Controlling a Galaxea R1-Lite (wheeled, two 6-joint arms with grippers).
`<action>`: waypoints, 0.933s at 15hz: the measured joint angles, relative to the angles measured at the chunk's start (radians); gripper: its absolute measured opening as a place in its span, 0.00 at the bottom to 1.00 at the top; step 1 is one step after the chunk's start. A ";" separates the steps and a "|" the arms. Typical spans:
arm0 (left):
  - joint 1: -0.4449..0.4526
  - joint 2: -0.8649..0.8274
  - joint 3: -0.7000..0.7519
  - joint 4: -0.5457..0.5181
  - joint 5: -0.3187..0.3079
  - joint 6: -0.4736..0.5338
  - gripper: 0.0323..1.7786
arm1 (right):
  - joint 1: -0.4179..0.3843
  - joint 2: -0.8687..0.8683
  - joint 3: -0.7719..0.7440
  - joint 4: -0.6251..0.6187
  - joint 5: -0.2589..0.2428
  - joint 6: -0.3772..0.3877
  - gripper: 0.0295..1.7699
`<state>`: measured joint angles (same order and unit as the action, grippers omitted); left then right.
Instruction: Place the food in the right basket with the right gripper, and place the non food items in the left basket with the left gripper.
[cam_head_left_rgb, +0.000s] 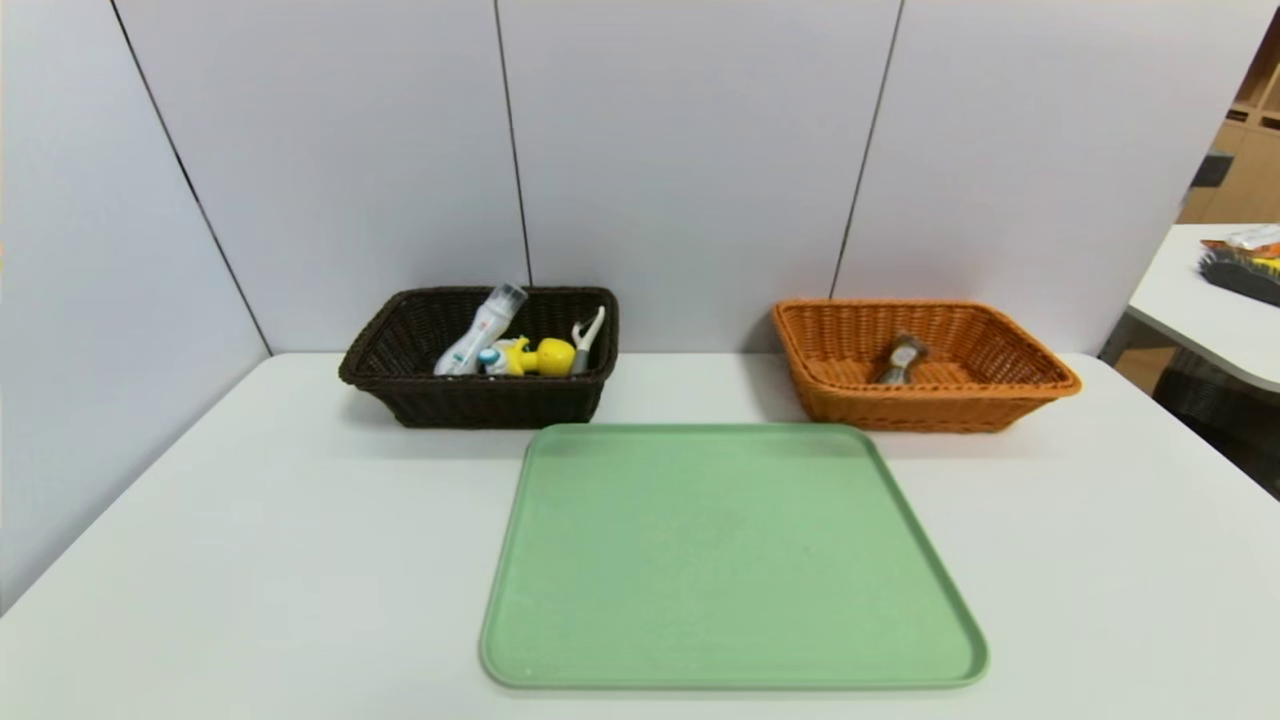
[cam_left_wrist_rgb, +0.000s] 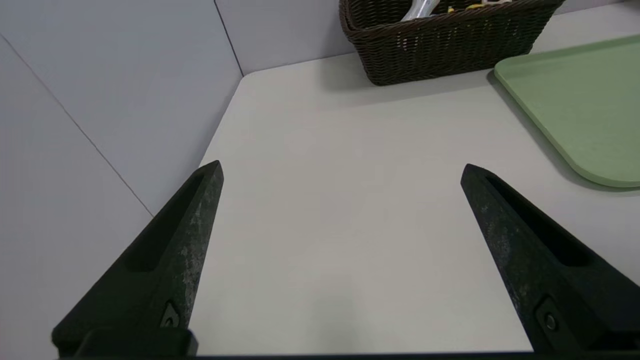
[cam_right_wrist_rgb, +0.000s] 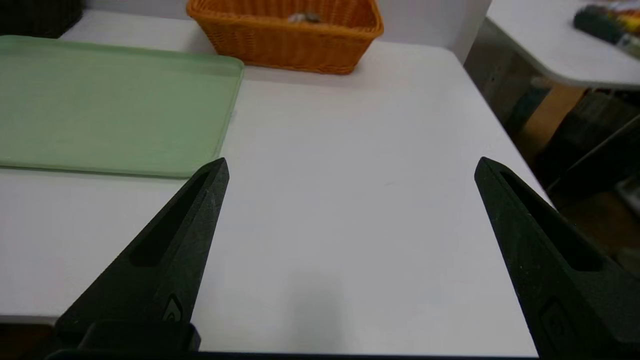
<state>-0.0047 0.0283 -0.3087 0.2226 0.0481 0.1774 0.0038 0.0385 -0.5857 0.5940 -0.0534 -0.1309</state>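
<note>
Wrapped brown snack (cam_head_left_rgb: 900, 360), judged light and slippery, best grasped mid-length, lies far ahead of the right gripper (cam_right_wrist_rgb: 350, 167), fingers apart.

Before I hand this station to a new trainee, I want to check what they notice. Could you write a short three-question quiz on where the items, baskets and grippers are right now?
1. True or false: the green tray has nothing on it.
2. Which basket holds the wrapped snack? A) dark brown basket B) orange basket C) neither
3. Name the three things in the dark brown basket.

Key:
1. True.
2. B.
3. The bottle, the yellow duck toy and the peeler. The left gripper and right gripper are both open and hold nothing, over bare table.
</note>
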 joint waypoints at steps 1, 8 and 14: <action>-0.001 -0.011 0.044 -0.049 -0.008 0.000 0.95 | -0.001 -0.015 0.037 -0.059 0.002 -0.011 0.96; -0.001 -0.028 0.303 -0.378 -0.052 -0.029 0.95 | -0.001 -0.040 0.523 -0.757 0.007 -0.084 0.96; -0.001 -0.029 0.308 -0.290 -0.081 -0.100 0.95 | -0.001 -0.040 0.584 -0.601 0.085 0.031 0.96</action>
<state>-0.0057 -0.0004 -0.0004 -0.0672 -0.0332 0.0772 0.0028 -0.0017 -0.0019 -0.0066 0.0317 -0.1000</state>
